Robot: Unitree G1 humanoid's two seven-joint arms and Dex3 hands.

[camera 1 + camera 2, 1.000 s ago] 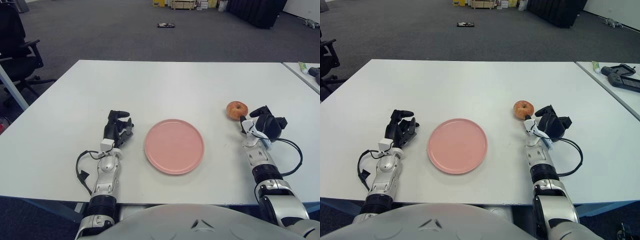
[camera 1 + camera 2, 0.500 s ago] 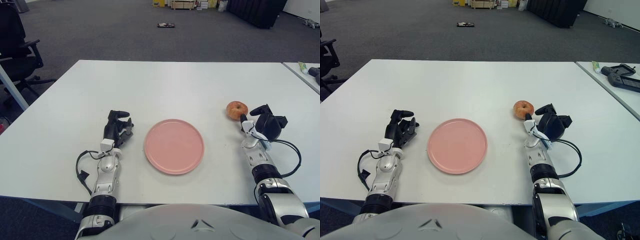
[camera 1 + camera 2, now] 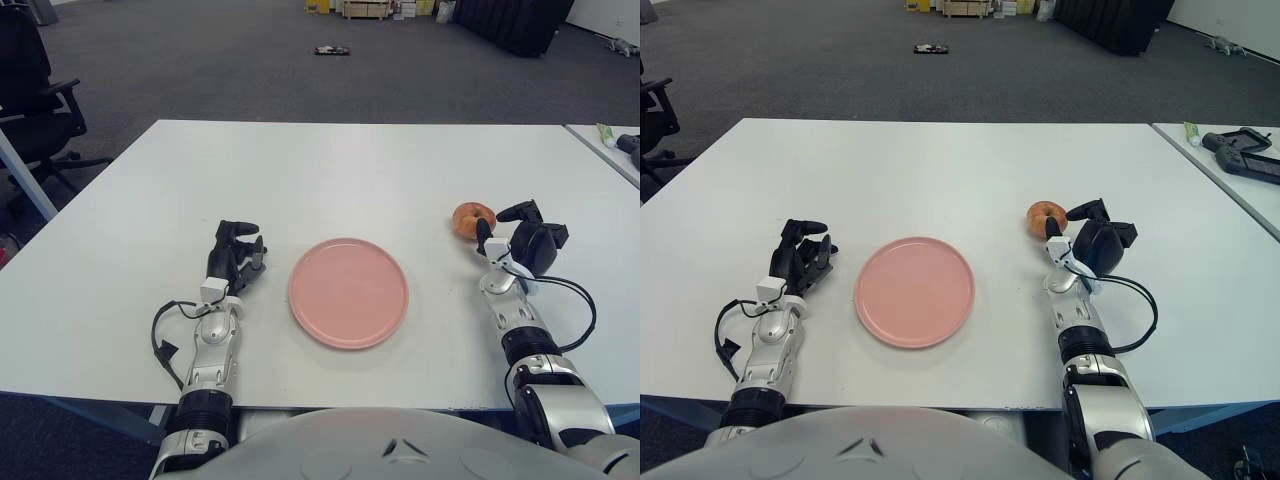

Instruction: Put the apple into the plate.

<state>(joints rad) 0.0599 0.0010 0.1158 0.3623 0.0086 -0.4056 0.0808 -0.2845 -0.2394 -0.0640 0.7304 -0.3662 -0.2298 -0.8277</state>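
- Right hand (image 3: pixel 520 240), fingers still mostly curled, sits just near-right of the apple (image 3: pixel 472 219).
- Left hand (image 3: pixel 234 257), fingers curled on nothing, shows left of the pink plate (image 3: pixel 348 292).

White tabletop (image 3: pixel 330 170) fills the middle; a black office chair (image 3: pixel 35 95) stands far left on grey carpet (image 3: pixel 240 70), with a second table (image 3: pixel 1230 165) right.
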